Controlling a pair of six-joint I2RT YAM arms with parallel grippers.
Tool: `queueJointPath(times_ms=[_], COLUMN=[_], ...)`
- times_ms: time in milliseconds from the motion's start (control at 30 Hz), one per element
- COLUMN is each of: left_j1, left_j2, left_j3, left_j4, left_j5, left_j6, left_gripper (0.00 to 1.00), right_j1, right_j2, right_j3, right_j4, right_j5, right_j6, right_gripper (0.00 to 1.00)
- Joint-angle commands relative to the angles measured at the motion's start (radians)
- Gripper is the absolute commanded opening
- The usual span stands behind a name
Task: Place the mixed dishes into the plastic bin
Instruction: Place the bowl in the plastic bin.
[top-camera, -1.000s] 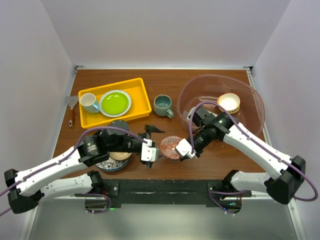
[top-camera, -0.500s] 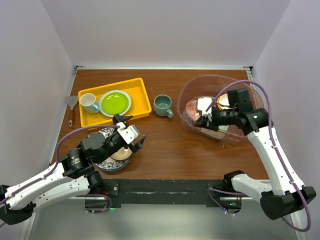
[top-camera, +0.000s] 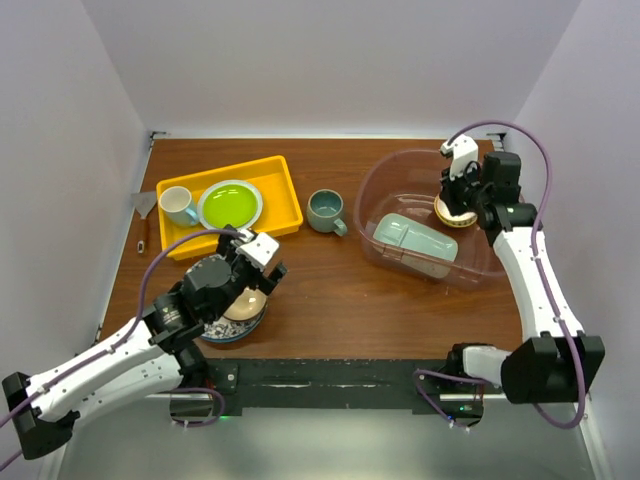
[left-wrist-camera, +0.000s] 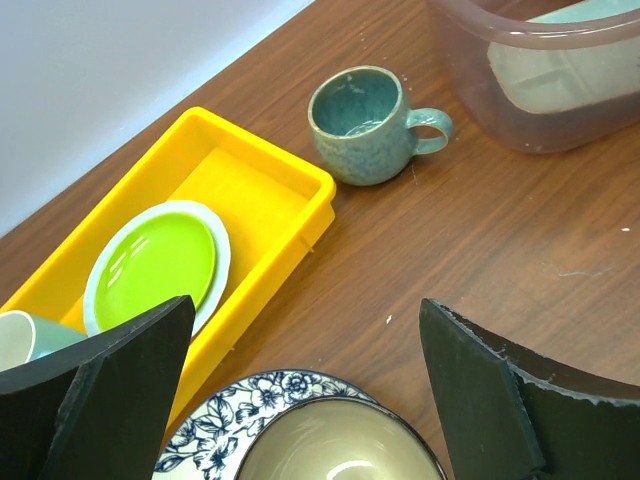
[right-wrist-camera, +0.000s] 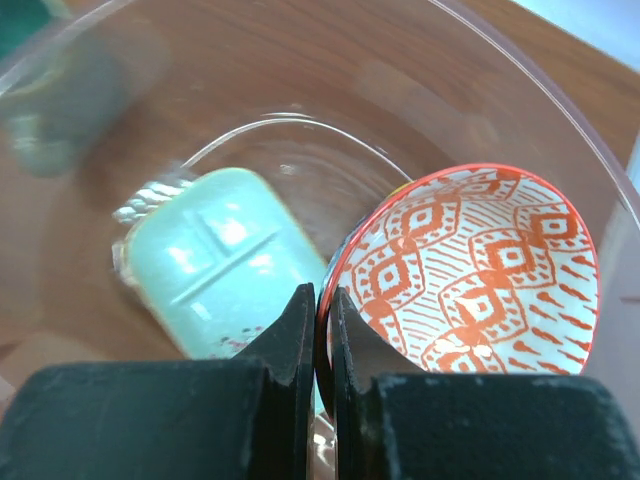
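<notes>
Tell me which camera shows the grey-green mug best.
The left wrist view: the mug sits close up, with its rim, glazed inside and handle all clear. The top view shows it small, between the yellow tray and the bin. The right wrist view shows nothing certain of it.

Left wrist view: the bottom edge cuts off the blue-patterned plate (left-wrist-camera: 235, 415) and the tan bowl (left-wrist-camera: 340, 455) on it; the plastic bin (left-wrist-camera: 560, 115) runs off the top right corner. Right wrist view: a blurred grey-green shape (right-wrist-camera: 80, 100) shows through the bin wall; black fingers (right-wrist-camera: 150, 420) hide the near rim of the red-patterned bowl (right-wrist-camera: 480, 290).
</notes>
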Motion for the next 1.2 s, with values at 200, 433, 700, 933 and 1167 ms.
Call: queueJointPath(times_ms=[200, 433, 700, 933, 1167], left_j1=[0.026, 0.031, 0.04, 0.043, 0.046], left_j2=[-0.045, -0.047, -0.039, -0.045, -0.056], left_j3=[-0.012, -0.015, -0.017, -0.017, -0.02], left_j4=[0.062, 0.067, 0.068, 0.068, 0.068], left_j5=[0.024, 0.027, 0.039, 0.041, 0.038], left_j6=[-0.031, -0.028, -0.025, -0.023, -0.023], left_gripper=[1.0, 1.0, 1.0, 1.0, 1.0], right_j1=[0.003, 0.001, 0.003, 0.003, 0.003], right_j2=[0.234, 0.331, 0.402, 0.437, 0.433], right_j3=[0.079, 0.075, 0.059, 0.047, 0.033], right_j4=[0.213, 0.256, 0.282, 0.28, 0.248], right_j5=[0.207, 0.247, 0.26, 0.26, 0.224], right_j6=[0.032, 0.014, -0.006, -0.009, -0.029], right_gripper=[0.0, 0.0, 0.02, 0.09, 0.42])
